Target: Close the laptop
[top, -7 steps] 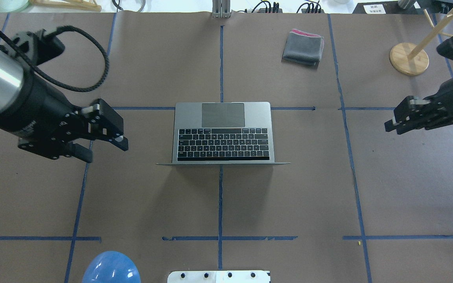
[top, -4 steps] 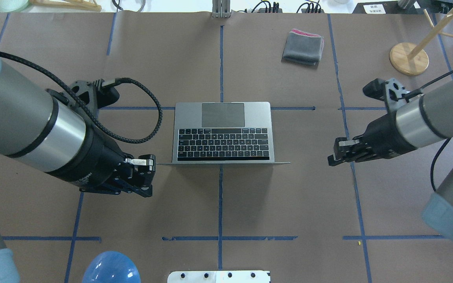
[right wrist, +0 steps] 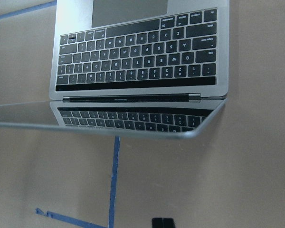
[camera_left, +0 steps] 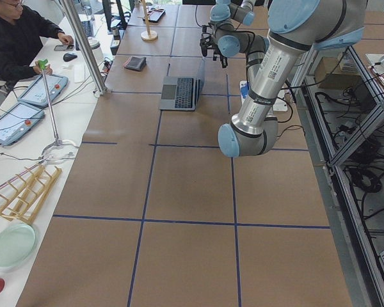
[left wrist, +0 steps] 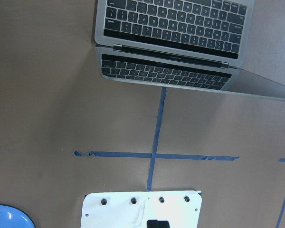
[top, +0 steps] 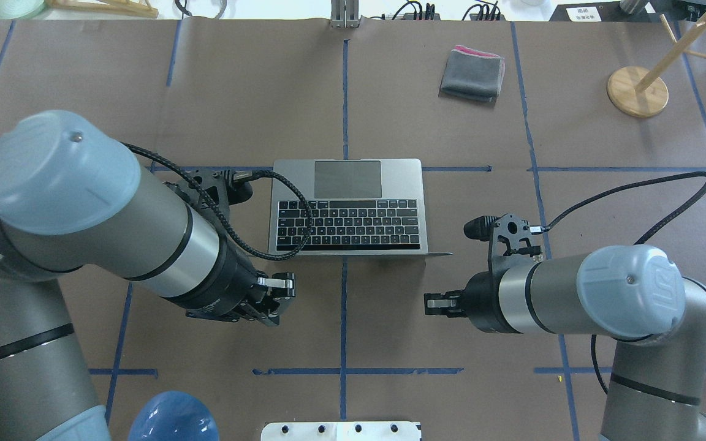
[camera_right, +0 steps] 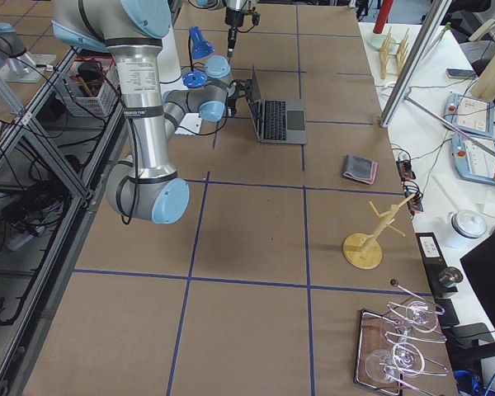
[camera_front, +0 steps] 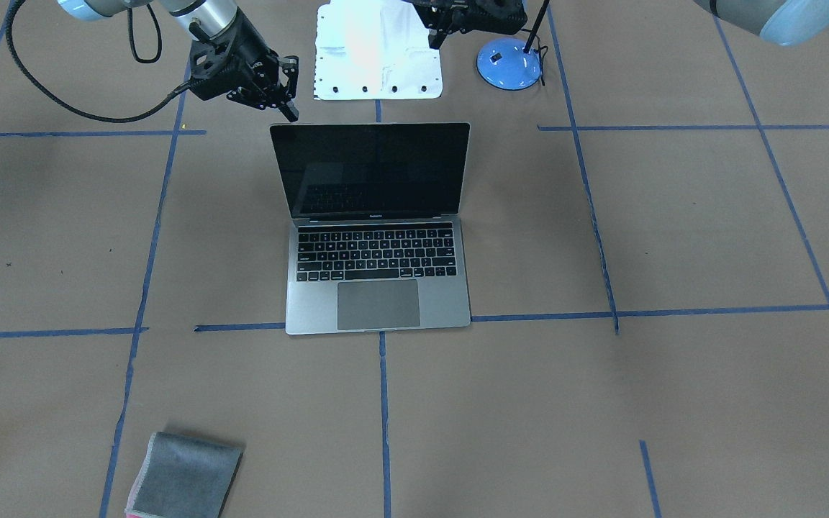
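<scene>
Both arms have swung inward since a moment ago: the left gripper and right gripper now hang on the robot's side of the laptop, which stands open at the middle of the table, lid upright. Neither gripper touches anything. We read both grippers as closed and empty. Both grippers point steeply down toward the table.

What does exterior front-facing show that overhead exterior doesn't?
Front-facing only: the black screen face of the laptop. Overhead only: the lid as just a thin edge, and the wooden stand's pole. Both: the open laptop's keyboard and trackpad, the folded grey cloth, and the left gripper and right gripper on the robot's side of the lid.
</scene>
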Available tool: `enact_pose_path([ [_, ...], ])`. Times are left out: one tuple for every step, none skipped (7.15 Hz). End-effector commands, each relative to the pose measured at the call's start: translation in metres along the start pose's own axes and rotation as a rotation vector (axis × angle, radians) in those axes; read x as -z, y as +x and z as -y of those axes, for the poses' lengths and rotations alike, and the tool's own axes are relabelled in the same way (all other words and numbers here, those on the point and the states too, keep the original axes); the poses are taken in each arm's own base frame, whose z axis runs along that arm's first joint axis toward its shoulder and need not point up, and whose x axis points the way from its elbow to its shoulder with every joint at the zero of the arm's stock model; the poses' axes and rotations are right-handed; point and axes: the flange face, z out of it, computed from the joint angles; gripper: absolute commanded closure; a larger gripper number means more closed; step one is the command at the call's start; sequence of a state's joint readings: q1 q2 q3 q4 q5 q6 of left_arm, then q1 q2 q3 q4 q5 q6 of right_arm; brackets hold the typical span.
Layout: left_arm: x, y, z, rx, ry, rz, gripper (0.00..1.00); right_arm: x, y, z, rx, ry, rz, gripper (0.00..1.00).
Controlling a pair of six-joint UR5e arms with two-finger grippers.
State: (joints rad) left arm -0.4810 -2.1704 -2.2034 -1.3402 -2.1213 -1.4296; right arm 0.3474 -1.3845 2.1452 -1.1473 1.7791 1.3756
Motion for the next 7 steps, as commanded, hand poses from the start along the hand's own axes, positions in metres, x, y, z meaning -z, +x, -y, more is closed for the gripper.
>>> enact_pose_path([
  [-0.027, 0.017, 0.016, -0.002, 0.007, 0.008, 1.00, -0.008, -0.015, -0.009, 0.015, 0.023, 0.014, 1.00],
  [-0.039, 0.020, 0.027, -0.005, 0.042, 0.029, 1.00, -0.005, -0.026, -0.004, 0.018, 0.066, 0.029, 1.00],
  [-0.058, 0.022, 0.039, -0.004, 0.051, 0.034, 1.00, -0.011, -0.024, 0.002, 0.019, 0.111, 0.009, 1.00],
  [-0.075, 0.021, 0.051, -0.002, 0.058, 0.039, 1.00, -0.013, -0.022, 0.004, 0.023, 0.133, 0.000, 1.00],
  [-0.082, 0.020, 0.056, 0.003, 0.067, 0.050, 1.00, -0.013, -0.023, 0.006, 0.024, 0.150, -0.002, 1.00],
  [-0.081, 0.021, 0.055, 0.002, 0.068, 0.048, 1.00, -0.014, -0.023, 0.008, 0.025, 0.163, -0.006, 1.00],
  [-0.076, 0.024, 0.057, -0.001, 0.074, 0.039, 1.00, -0.012, -0.030, 0.015, 0.024, 0.183, 0.002, 1.00],
])
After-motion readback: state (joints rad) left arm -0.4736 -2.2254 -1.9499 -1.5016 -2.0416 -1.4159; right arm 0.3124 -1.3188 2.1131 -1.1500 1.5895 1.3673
